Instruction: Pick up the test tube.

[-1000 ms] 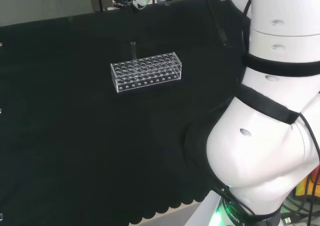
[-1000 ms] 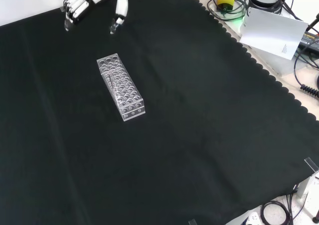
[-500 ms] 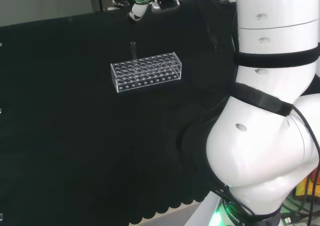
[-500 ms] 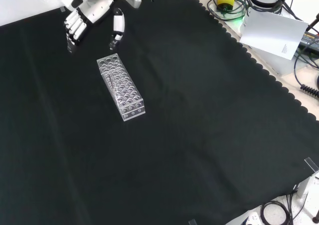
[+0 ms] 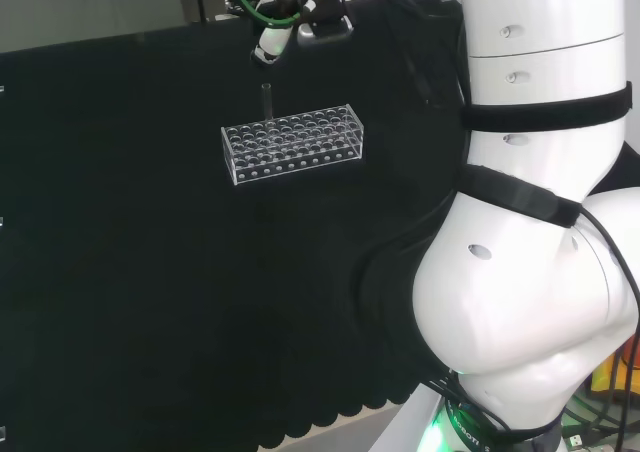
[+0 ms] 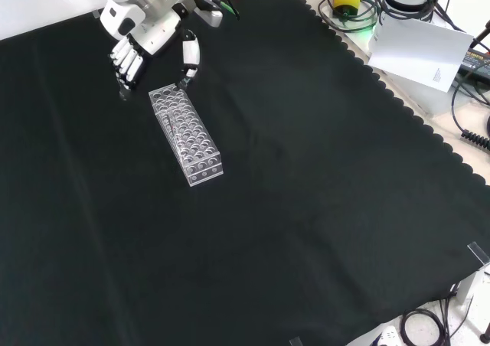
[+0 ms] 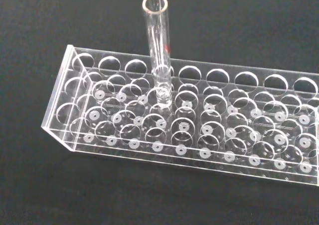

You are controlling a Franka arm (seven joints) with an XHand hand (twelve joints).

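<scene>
**A:** Where is the hand at this moment?

**B:** In the front view it hangs at the far end of the clear rack, its fingers pointing down at the black cloth and its thumb set well apart from them. The fingers look straight or only slightly bent and nothing lies between them and the thumb, so the hand is spread and holds nothing.

**A:** And the test tube?

**B:** It stands upright in the rack. The wrist view shows the test tube in a hole of the back row, a few holes in from one short end, its open mouth well above the rack's top plate. In the head view the test tube rises from the rack's far edge, just below a white fingertip of the hand.

**A:** Is the hand touching it?

**B:** From the head view there seems to be a gap between fingertip and tube mouth, though I cannot be sure how they stand in depth
</scene>
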